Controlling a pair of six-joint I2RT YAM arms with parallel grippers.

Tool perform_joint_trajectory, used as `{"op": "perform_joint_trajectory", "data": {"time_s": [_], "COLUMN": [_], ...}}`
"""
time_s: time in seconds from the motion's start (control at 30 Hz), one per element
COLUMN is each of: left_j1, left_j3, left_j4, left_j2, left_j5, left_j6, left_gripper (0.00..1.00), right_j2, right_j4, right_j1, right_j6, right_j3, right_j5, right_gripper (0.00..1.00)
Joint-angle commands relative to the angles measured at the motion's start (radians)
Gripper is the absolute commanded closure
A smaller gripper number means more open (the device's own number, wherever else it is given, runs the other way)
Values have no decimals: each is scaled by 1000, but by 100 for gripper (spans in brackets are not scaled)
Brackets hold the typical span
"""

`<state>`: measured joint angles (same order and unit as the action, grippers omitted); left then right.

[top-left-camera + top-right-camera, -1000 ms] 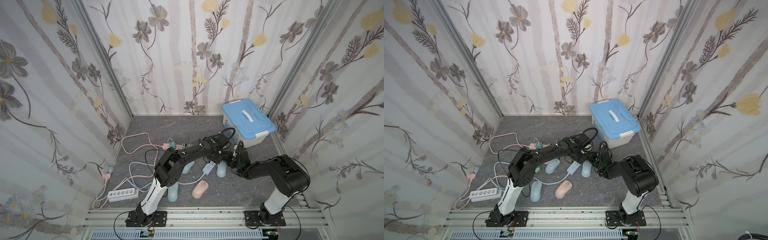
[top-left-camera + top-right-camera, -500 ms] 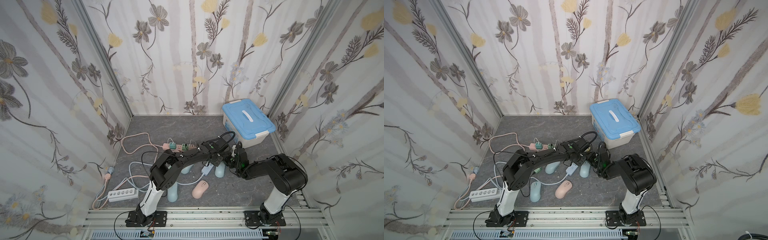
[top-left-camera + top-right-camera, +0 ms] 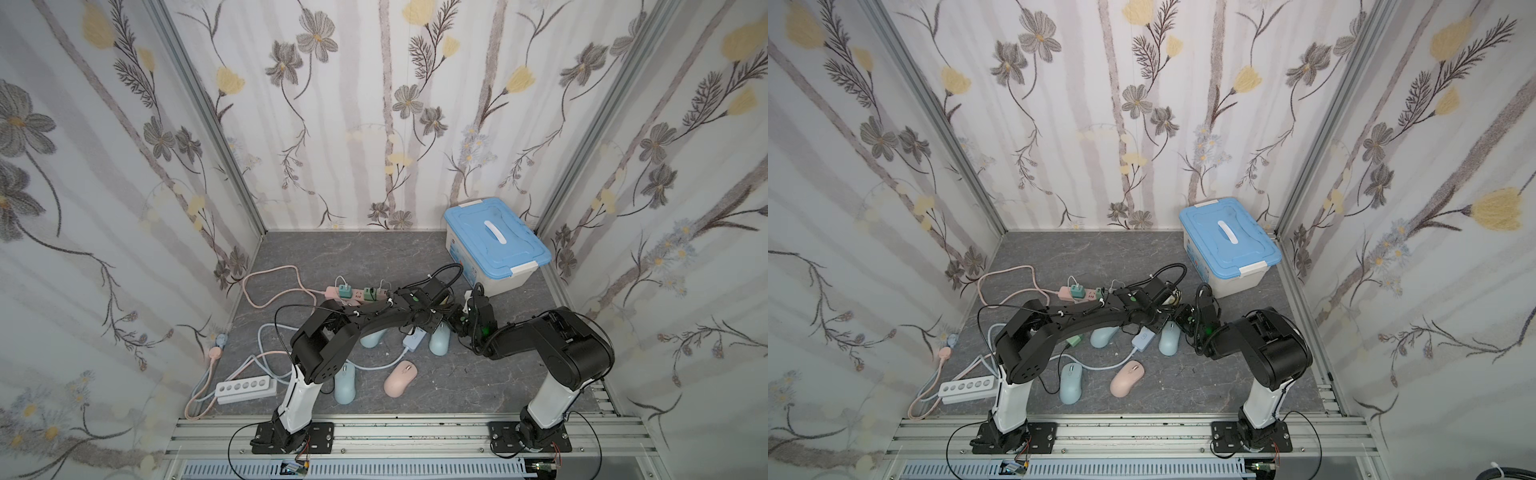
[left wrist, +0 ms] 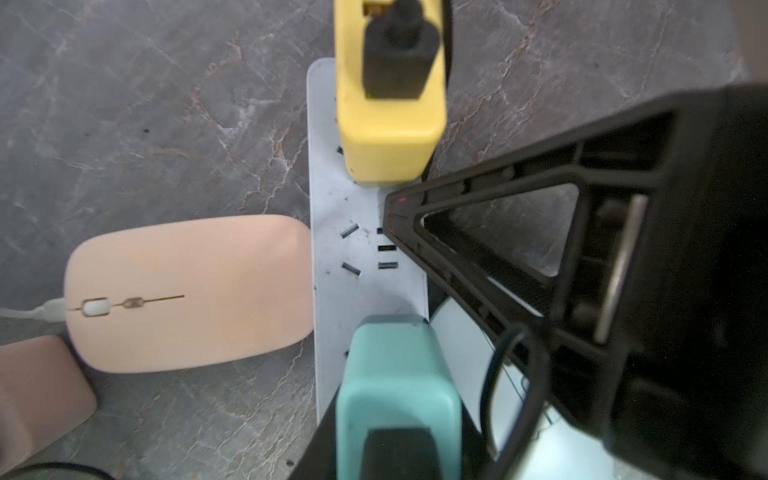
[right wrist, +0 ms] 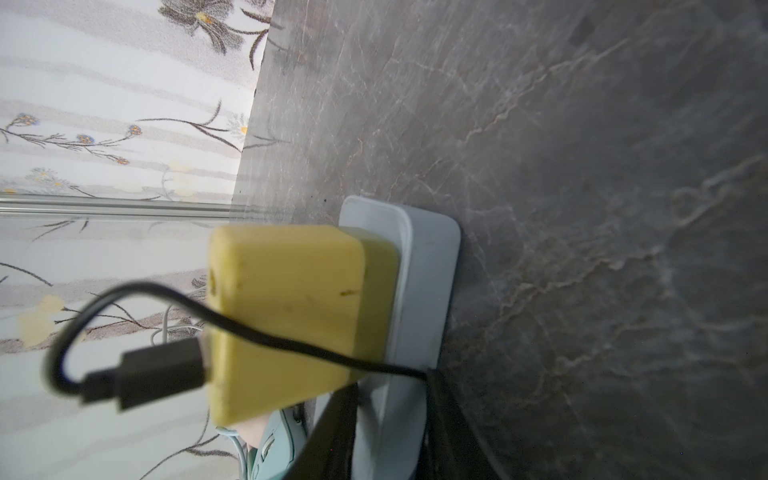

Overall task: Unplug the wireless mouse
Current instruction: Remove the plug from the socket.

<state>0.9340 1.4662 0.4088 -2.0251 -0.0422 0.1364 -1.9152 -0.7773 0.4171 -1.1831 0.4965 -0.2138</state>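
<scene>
I find the peach-pink oval wireless mouse [image 4: 187,291] flat on the grey marbled floor [image 4: 145,124], mid-scene, hard against the pale grey power strip [image 4: 365,257], with a white cable [image 4: 29,311] in its end. The left gripper [image 4: 390,208] has its fingers apart, one on each side of the teal adapter [image 4: 395,395]. The right gripper [image 5: 386,419] straddles the strip; whether it grips I cannot tell.

Looking into a robot lab booth: showing floral wallpaper panels [image 3: 353,124] meeting at aluminium posts [image 3: 209,120], sitting on a grey marbled floor [image 3: 374,257], fronting onto a metal rail [image 3: 415,428] carrying two bolted arm bases [image 3: 291,434], holding strips [image 3: 245,389], mice [image 3: 400,377] and a lidded bin [image 3: 494,245].
</scene>
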Motion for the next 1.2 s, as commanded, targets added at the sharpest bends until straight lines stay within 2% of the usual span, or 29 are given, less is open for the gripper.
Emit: {"op": "perform_joint_trajectory", "data": {"time_s": [0.0, 0.1, 0.2, 0.27, 0.43, 0.5, 0.57, 0.6, 0.67, 0.77, 0.87, 1.0, 1.1, 1.17], "left_j1": [2, -33, -34, -32, 14, 24, 20, 11, -14, -20, -15, 7, 12, 18], "left_j3": [74, 164, 205, 184, 8, -32, -55, -36, 7, 56, 90, 66, 64, 85], "left_j4": [-76, 37, 83, 50, -170, -219, -246, -224, -179, -122, -66, -58, -38, 4], "left_j2": [-25, -89, -115, -100, 9, 26, 29, 18, -9, -23, -23, 4, 6, 2], "left_j5": [107, 327, 386, 327, 23, -33, -11, 24, 169, 241, 169, 20, -22, -88], "left_j6": [-54, -18, -14, -7, -25, -41, -41, -23, 18, 41, 55, 40, 55, 77], "left_gripper": [100, 100, 100, 100, 100, 100, 100, 100, 100, 100, 100, 100, 100, 100], "right_j2": [-18, -16, -15, -15, -17, -20, -21, -19, -18, -18, -14, -4, 3, 15], "right_j4": [185, 185, 185, 187, 187, 187, 187, 188, 190, 190, 190, 200, 210, 227], "right_j1": [7, 8, 10, 10, 12, 12, 14, 14, 14, 14, 15, 15, 15, 15], "right_j6": [-7, -7, -7, -7, -9, -10, -10, -9, -8, -9, -9, -4, 4, 15], "right_j3": [-4, -3, -3, -2, -2, 0, 0, 0, 0, 1, 1, 6, 11, 18], "right_j5": [-1, 0, 1, 1, 4, 3, 4, 5, 5, 5, 5, 5, 5, 15], "right_gripper": [71, 71, 70, 70, 70, 69, 69, 69, 68, 67, 63, 59, 56, 50]}}
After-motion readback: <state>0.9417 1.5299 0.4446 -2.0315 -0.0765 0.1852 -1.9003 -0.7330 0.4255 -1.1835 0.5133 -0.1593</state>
